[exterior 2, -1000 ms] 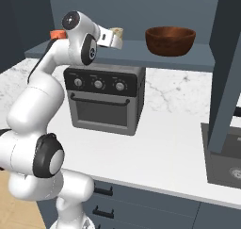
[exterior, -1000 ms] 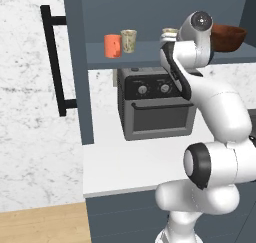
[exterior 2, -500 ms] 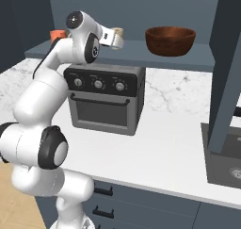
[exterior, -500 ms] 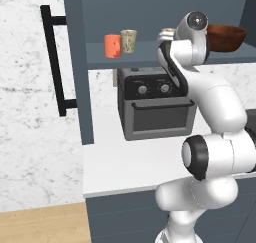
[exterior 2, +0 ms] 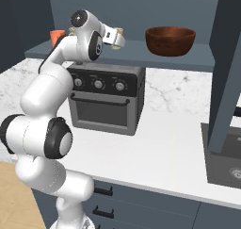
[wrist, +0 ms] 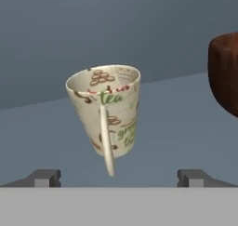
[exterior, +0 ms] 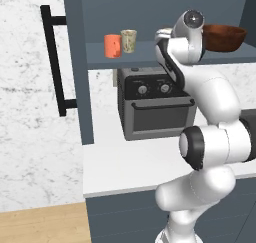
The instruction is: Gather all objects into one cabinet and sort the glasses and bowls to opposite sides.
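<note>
A beige patterned cup (wrist: 109, 111) with "tea" printed on it sits on the cabinet shelf (wrist: 176, 122), leaning in the hand view, its handle towards me. My gripper (wrist: 120, 177) is open just short of it, one fingertip (wrist: 44, 177) on each side and nothing held. In the right base view the gripper (exterior 2: 117, 37) is up at shelf height. The dark reddish-brown bowl (exterior 2: 170, 39) stands on the right of the shelf, apart from the cup. An orange mug (exterior: 112, 45) and a second beige cup (exterior: 128, 40) stand together at the shelf's left.
The cabinet door (exterior: 75, 62) with its black bar handle (exterior: 54, 62) stands open on the left. Another open door (exterior 2: 228, 68) hangs at the right. A black toaster oven (exterior: 155, 104) sits on the white counter (exterior: 120, 162) under the shelf.
The arm's upper part has shifted slightly at the shelf. The jaws stay open, and the cups, mug and bowl have not moved.
</note>
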Robot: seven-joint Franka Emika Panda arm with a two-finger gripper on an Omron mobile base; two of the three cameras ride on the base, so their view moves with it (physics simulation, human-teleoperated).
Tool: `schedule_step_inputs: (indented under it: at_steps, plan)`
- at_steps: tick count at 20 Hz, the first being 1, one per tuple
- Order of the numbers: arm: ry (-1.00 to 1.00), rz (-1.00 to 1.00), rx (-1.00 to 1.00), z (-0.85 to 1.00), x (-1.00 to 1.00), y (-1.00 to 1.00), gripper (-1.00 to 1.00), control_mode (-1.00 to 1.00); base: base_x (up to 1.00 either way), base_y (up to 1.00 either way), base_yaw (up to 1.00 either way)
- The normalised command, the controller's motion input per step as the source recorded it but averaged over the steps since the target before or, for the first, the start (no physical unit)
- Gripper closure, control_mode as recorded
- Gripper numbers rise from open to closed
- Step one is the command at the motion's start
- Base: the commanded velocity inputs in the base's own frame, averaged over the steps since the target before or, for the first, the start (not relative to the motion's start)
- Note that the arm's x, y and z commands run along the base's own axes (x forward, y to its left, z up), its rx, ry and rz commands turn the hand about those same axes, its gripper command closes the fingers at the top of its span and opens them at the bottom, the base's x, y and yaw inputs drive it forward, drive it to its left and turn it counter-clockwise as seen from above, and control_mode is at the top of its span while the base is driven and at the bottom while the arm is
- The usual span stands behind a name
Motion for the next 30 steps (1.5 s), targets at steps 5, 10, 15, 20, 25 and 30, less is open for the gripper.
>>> schedule_step_inputs:
  at_steps: [5,10,15,20,25,30]
  plan:
    - [0.03,0.00,0.01,-0.05,0.29,0.00,-1.00,-1.00,0.00,0.00,0.00]
    - [0.00,0.00,0.01,-0.02,0.07,0.00,-1.00,-1.00,0.00,0.00,0.00]
    - [0.00,0.00,0.00,0.00,0.01,0.00,-1.00,-1.00,0.00,0.00,0.00]
    - [0.00,0.00,0.00,-0.04,0.00,0.00,1.00,-1.00,0.00,0.00,0.00]
    - [0.00,0.00,0.00,-0.15,0.08,0.00,1.00,-1.00,0.00,0.00,0.00]
    - [0.00,0.00,0.00,-0.14,0.18,0.00,1.00,-1.00,0.00,0.00,0.00]
